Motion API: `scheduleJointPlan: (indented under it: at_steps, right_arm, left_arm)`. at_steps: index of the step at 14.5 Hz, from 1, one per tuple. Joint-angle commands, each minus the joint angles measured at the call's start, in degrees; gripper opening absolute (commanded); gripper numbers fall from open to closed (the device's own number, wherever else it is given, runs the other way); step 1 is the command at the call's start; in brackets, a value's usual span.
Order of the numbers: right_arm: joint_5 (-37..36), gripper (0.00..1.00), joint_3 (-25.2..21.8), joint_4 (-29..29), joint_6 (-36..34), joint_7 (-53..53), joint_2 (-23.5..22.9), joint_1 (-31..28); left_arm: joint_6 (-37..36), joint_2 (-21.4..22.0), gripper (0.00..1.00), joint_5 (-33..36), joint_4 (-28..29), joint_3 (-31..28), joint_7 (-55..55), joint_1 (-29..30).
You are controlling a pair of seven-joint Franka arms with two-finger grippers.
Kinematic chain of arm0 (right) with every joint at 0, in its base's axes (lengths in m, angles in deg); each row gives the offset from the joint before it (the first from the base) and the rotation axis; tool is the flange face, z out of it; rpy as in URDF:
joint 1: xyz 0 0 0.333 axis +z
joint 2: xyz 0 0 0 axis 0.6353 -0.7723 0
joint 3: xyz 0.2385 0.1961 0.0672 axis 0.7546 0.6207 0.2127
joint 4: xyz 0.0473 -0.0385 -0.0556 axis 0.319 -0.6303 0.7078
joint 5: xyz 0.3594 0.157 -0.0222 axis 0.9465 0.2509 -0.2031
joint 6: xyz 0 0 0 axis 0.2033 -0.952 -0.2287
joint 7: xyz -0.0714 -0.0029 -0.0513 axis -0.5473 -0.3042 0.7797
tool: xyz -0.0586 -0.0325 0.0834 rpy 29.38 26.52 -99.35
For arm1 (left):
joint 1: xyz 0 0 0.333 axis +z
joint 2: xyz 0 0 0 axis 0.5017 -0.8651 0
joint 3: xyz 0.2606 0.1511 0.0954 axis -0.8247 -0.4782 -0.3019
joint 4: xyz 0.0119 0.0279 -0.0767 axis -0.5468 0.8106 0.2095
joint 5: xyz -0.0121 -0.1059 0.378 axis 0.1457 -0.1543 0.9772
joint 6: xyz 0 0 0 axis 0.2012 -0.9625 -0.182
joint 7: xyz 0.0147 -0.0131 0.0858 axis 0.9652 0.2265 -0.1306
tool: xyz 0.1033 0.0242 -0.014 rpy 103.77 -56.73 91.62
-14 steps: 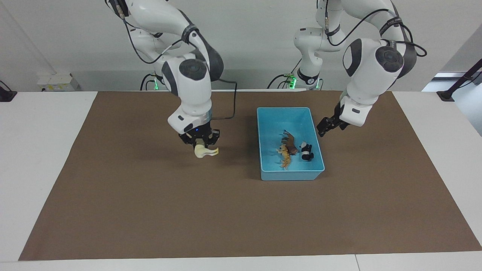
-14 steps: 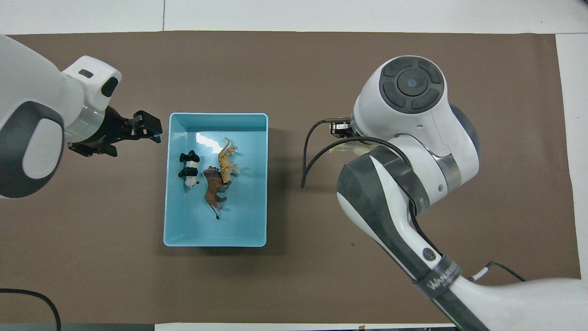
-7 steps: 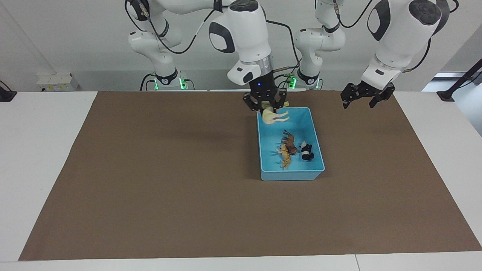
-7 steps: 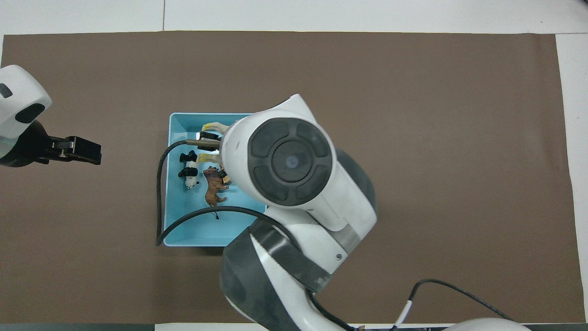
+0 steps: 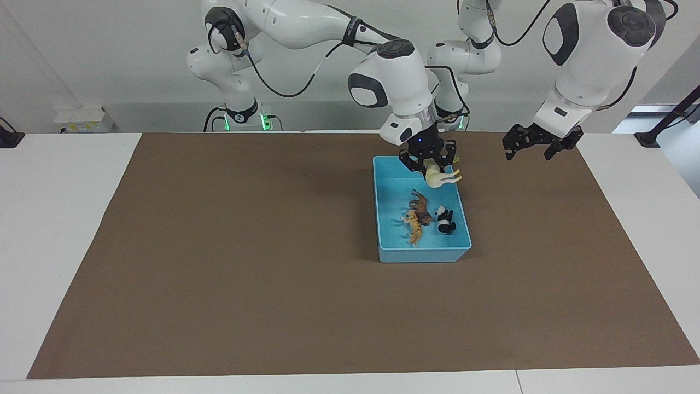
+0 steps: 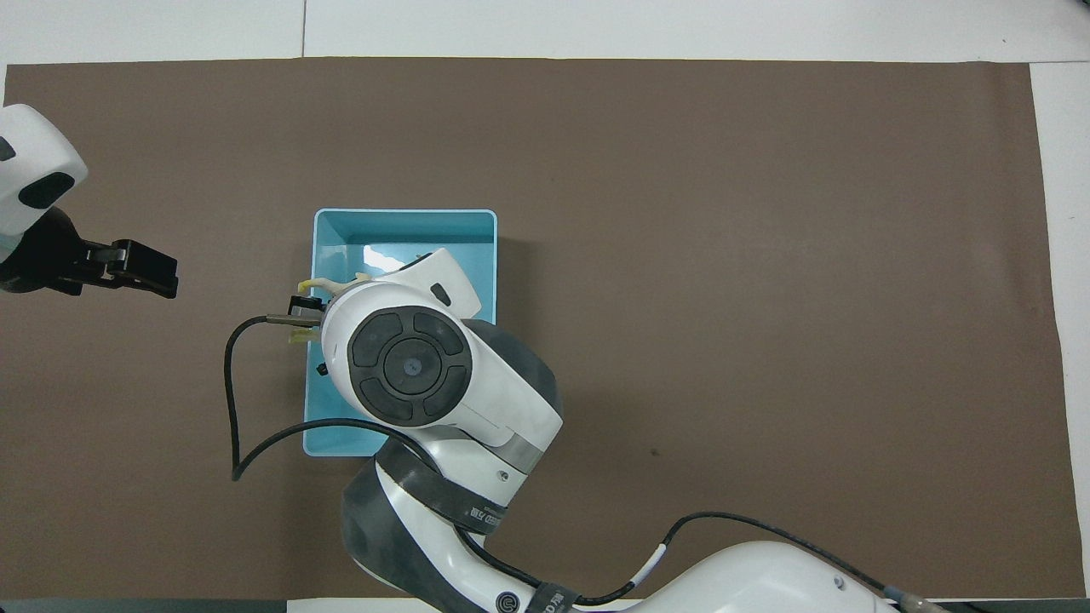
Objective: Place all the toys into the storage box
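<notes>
The light-blue storage box (image 5: 424,255) (image 6: 400,214) stands on the brown mat. Inside it lie an orange tiger (image 5: 414,227), a brown animal (image 5: 420,207) and a panda (image 5: 445,220). In the overhead view my right arm hides all three. My right gripper (image 5: 430,163) hangs over the box's side nearest the left arm, shut on the cream horse (image 5: 442,177) (image 6: 329,281). The horse hangs sideways above the box wall on the left arm's side. My left gripper (image 5: 538,149) (image 6: 162,277) waits open and holds nothing, raised over the mat toward the left arm's end.
A brown mat (image 5: 246,273) covers most of the white table (image 5: 60,219). A black cable (image 6: 234,400) from the right wrist loops beside the box.
My right gripper lifted the horse off the mat and carried it over the storage box, toward the left arm's side. My left arm rose and drew back from the box.
</notes>
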Motion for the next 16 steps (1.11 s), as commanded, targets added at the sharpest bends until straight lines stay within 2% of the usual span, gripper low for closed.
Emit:
scheduleJointPlan:
  at_steps: [1,3,5,8,10,14,16]
  right_arm:
    - [-1.0,1.00,-0.3,2.1,-3.5,3.3,0.0,0.0]
    - [-1.6,1.00,-0.4,2.5,-6.7,3.5,1.2,-0.9]
    - [-2.9,1.00,-2.3,1.7,-8.2,2.9,4.8,-2.5]
    - [-3.0,1.00,-2.4,1.4,-16.0,-0.9,9.5,-9.4]
    - [-3.0,1.00,-2.5,0.6,-19.4,-10.4,11.5,-15.2]
    - [-2.9,1.00,-2.4,-3.4,-21.0,-38.7,15.2,-28.8]
    - [-2.4,1.00,-2.4,-3.6,-25.4,-47.8,15.9,-34.7]
  left_arm:
    - [-1.6,-0.2,1.00,-0.2,-0.6,0.4,1.1,0.7]
    - [-2.0,-0.1,1.00,-0.2,-0.6,0.4,1.0,0.7]
    - [-1.7,0.2,1.00,-0.2,-0.5,0.4,1.1,0.7]
    - [-1.9,0.4,1.00,-0.2,0.0,0.4,0.5,0.6]
    - [-1.7,0.8,1.00,-0.1,0.9,0.4,0.4,0.6]
    - [-1.6,1.1,1.00,-0.1,0.8,0.4,0.3,0.6]
    - [-1.9,1.3,1.00,0.3,0.9,0.1,0.5,0.8]
